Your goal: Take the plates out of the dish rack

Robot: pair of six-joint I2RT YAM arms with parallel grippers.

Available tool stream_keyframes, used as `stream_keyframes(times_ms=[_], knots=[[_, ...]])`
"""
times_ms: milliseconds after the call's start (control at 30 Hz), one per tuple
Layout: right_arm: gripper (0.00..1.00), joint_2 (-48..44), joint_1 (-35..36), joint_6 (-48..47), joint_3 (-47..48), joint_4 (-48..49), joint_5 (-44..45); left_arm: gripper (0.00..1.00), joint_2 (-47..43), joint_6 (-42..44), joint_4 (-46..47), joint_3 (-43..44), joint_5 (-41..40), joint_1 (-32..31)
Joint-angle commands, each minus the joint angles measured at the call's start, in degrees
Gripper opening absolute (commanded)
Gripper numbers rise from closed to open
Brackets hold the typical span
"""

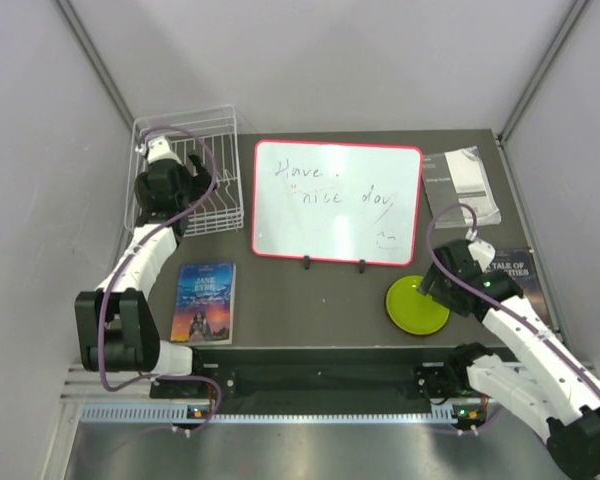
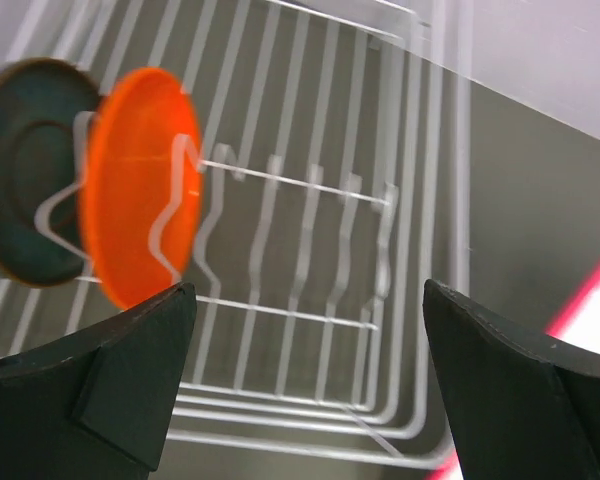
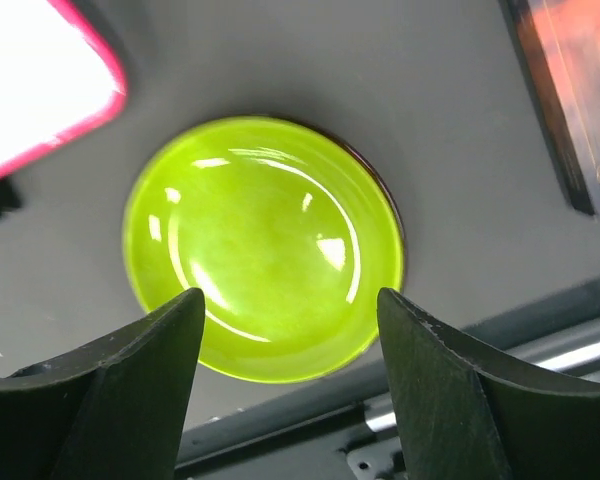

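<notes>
The dark tabletop [image 1: 330,300] is carrying a red-framed whiteboard [image 1: 337,203] at its middle and the white wire dish rack [image 1: 215,150] at its far left corner. Two plates are standing on edge between the rack's prongs: the orange plate [image 2: 135,185] and, just behind it, the dark teal plate [image 2: 25,170]. The lime green plate [image 3: 265,245] is lying flat at the near right. The left hand [image 2: 305,300] is hanging spread over the rack, gripping nothing; the right hand [image 3: 290,300] is hovering spread above the green plate. The plates are looking rigid, glossy, probably slippery and breakable, so the exposed rim seems the safest hold.
</notes>
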Motion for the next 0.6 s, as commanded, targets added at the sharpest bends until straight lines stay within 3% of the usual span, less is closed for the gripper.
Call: stream_keyframes(times_ms=[0,167,567], knots=[[0.7,4.68,0.03,-5.38,5.9,8.47,2.65,0.99,2.32,1.26,4.97,2.38,-3.56,3.89],[0.7,12.68,0.11,-8.11,8.1,11.99,0.1,0.98,5.3,4.42,7.6,2.82,-8.4,5.39],[0.7,16.21,-0.06,-10.84,8.89,16.22,-2.45,0.95,15.32,9.26,11.22,7.82,-15.78,6.09]])
